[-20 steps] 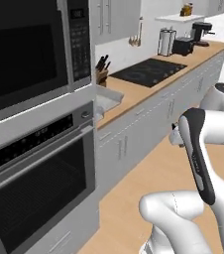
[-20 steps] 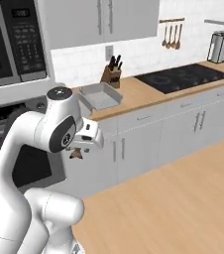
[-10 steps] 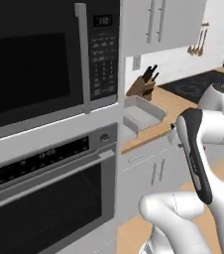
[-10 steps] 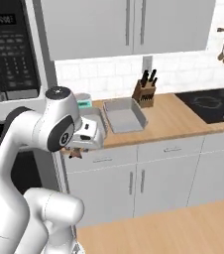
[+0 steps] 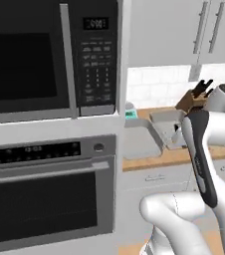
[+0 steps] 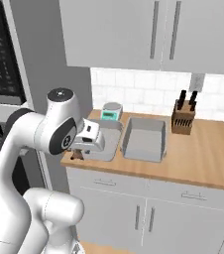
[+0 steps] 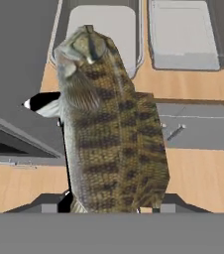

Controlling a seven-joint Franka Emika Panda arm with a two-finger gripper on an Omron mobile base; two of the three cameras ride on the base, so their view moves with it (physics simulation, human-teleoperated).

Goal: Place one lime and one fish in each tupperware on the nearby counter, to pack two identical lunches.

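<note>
My gripper (image 7: 109, 206) is shut on the dark brown-olive fish (image 7: 111, 129), which stands up large along the hand view. In the right base view the gripper (image 6: 78, 153) hangs at the counter's (image 6: 198, 158) left front corner, a bit of fish (image 6: 76, 156) showing under it. Two light-grey tupperware tubs sit side by side on the wood top: the left tub (image 6: 111, 143) (image 7: 101, 27) just beyond the gripper, the right tub (image 6: 144, 140) (image 7: 183, 34) beside it. Both look empty. The lime is out of view.
A teal-faced scale (image 6: 111, 111) stands behind the left tub and a knife block (image 6: 183, 116) at the back right. A tall column with microwave (image 5: 50, 55) and oven (image 5: 45, 199) borders the counter on the left. White cabinet fronts (image 6: 148, 213) lie below.
The whole scene has shifted: the base has moved along the counter, so the stovetop is gone and the two tubs now lie in front. The fish stays in the gripper.
</note>
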